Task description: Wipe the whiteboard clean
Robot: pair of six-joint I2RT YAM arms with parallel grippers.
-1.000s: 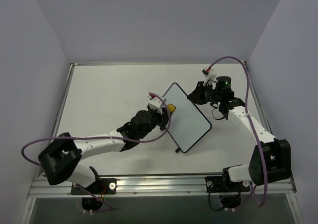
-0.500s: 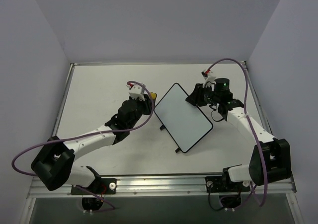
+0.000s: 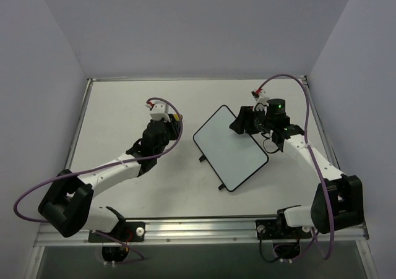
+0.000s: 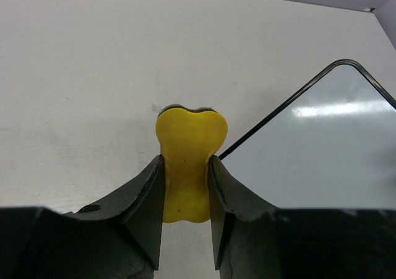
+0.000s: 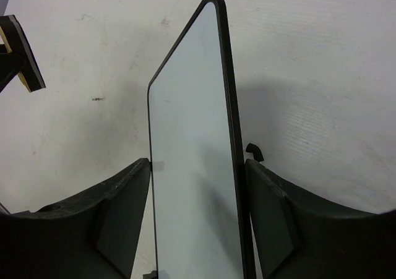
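Observation:
The whiteboard (image 3: 230, 149) lies slantwise at the table's middle, its white face blank, two black feet showing on its left edge. In the top view my left gripper (image 3: 174, 120) is left of the board and apart from it, shut on the yellow bone-shaped eraser (image 3: 176, 116). The left wrist view has the eraser (image 4: 187, 148) pinched at its waist between the fingers (image 4: 145, 192), with the whiteboard's corner (image 4: 328, 149) to the right. My right gripper (image 3: 239, 125) straddles the board's far right corner. In the right wrist view it (image 5: 198, 163) stands open around the whiteboard (image 5: 192, 167), a thin gap beside the right finger.
The white table (image 3: 117, 99) has a metal rail along its left, far and right edges, and grey walls stand close behind them. Purple cables loop off both arms. The left gripper's tip (image 5: 21, 53) shows at the left edge of the right wrist view.
My left arm has drawn back to the left, carrying the eraser off the board. The right jaws have widened from their grip on the board's edge, and the board has shifted slightly.

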